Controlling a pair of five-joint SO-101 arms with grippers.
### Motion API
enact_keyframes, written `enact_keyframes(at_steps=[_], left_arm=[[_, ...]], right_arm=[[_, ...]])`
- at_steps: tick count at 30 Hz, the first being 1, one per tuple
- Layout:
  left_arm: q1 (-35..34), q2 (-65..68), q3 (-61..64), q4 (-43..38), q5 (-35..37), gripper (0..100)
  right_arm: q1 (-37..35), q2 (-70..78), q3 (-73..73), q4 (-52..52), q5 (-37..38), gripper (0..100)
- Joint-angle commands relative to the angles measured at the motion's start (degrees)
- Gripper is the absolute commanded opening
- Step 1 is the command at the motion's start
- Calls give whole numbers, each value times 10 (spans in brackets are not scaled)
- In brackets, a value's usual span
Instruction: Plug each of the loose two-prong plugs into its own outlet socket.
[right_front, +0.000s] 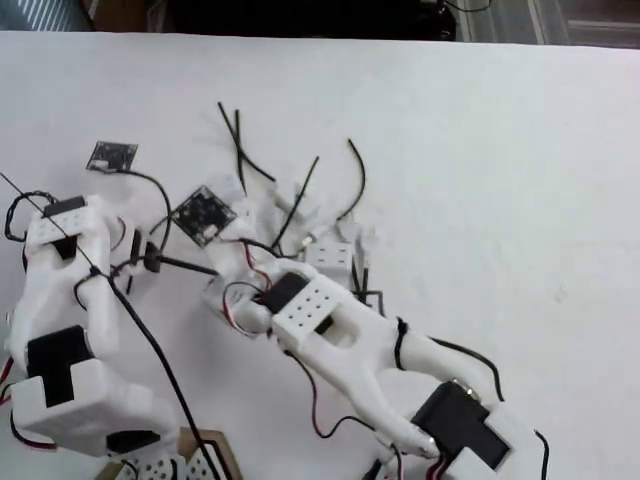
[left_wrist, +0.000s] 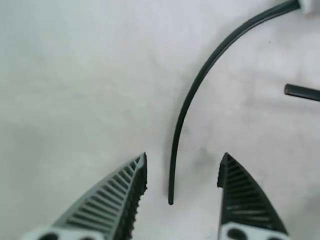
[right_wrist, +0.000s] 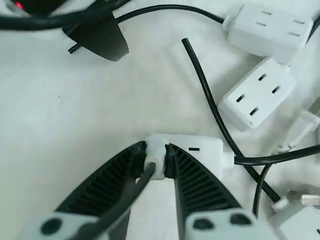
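My right gripper (right_wrist: 155, 149) is shut on a white two-prong plug (right_wrist: 156, 162). The plug sits tight against a white outlet block (right_wrist: 197, 150); its prongs are hidden. Two more white outlet blocks (right_wrist: 267, 30) (right_wrist: 255, 95) lie beyond, with a loose white plug (right_wrist: 300, 127) beside them. My left gripper (left_wrist: 184, 159) is open just above the table, and the free end of a black cable (left_wrist: 172, 190) lies between its fingers. In the high view the left gripper (right_front: 146, 254) is at the left, and the right arm (right_front: 330, 325) covers the held plug.
Black cables (right_front: 240, 150) and white outlets (right_front: 330, 256) are tangled at the table's middle. The two small black circuit boards (right_front: 112, 157) (right_front: 203, 215) at the left are my arms' wrist cameras. The right half of the white table (right_front: 520, 160) is bare.
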Motion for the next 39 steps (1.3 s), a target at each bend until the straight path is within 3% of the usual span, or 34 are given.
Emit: enact_keyframes(at_steps=[1,7,34,39], left_arm=[[-5,-2,2,-11,4,234],[-5,-2,3,-15,4,234],[-5,-2,3,-15,4,234],[-5,-2,3,-15,4,234]], right_arm=[[1,3,-26,-10,4,17],[16,17,-25,-10,37,17],[23,87,-26,-8,53,22],[23,14,-25,51,61,187]])
